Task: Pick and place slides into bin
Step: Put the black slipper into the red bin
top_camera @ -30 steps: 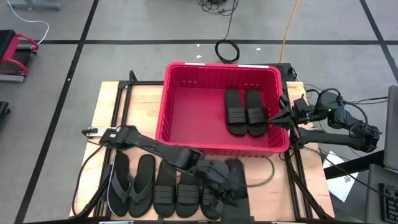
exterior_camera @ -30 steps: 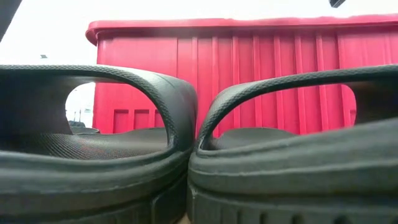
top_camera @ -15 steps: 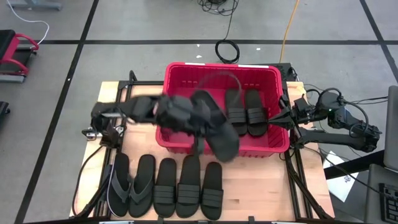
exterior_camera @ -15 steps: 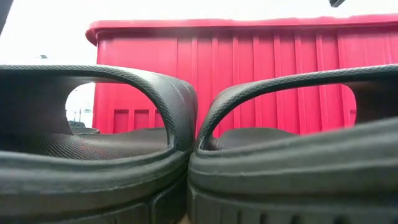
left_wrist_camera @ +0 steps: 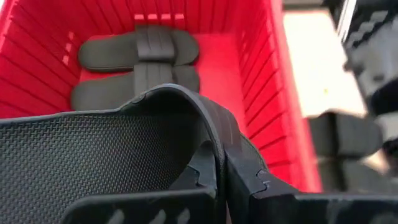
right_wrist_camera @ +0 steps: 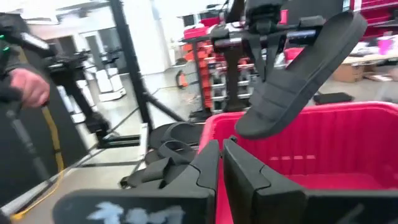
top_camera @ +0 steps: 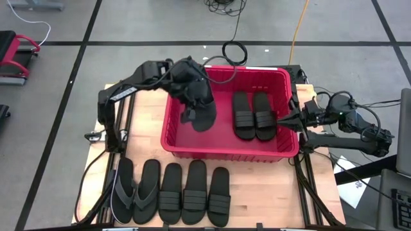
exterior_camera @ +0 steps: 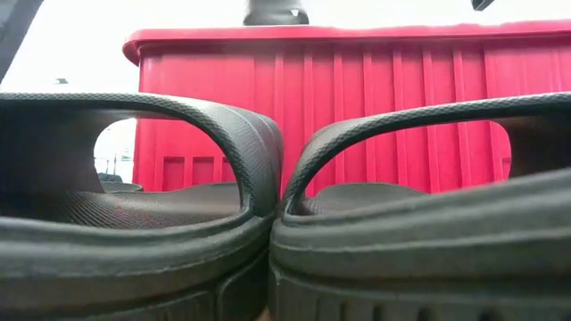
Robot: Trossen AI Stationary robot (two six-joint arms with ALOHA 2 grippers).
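Note:
My left gripper point(top_camera: 192, 96) is shut on a black slide point(top_camera: 203, 114) above the left half of the red bin point(top_camera: 176, 142). The slide also shows in the right wrist view point(right_wrist_camera: 298, 68), tilted. Two slides point(top_camera: 252, 115) lie flat side by side on the bin's floor at the right. Two flip-flops point(top_camera: 135, 190) and three slides point(top_camera: 194, 194) lie in a row on the table's near part. My right gripper point(top_camera: 290, 119) is shut and empty at the bin's right rim. My left gripper pinches the slide's wide band point(left_wrist_camera: 217, 134) between its two fingers, at the band's edge. The fingers point(right_wrist_camera: 267, 43) come from above, pointing down. The slide hangs below them, lifted clear over the bin, tilted with one end high and the other low.
The low view is filled by two slides point(exterior_camera: 178, 223) close to the camera, with the bin's slotted wall point(exterior_camera: 375, 116) behind. Black frame rails point(top_camera: 122, 109) run beside the wooden table. Cables point(top_camera: 234, 51) lie on the floor beyond the far edge.
My left gripper has lifted a slide from the right end of the near row, carried it up and toward the far edge across the bin's near rim, and now holds it over the bin's left half. The slide has tipped as it went.

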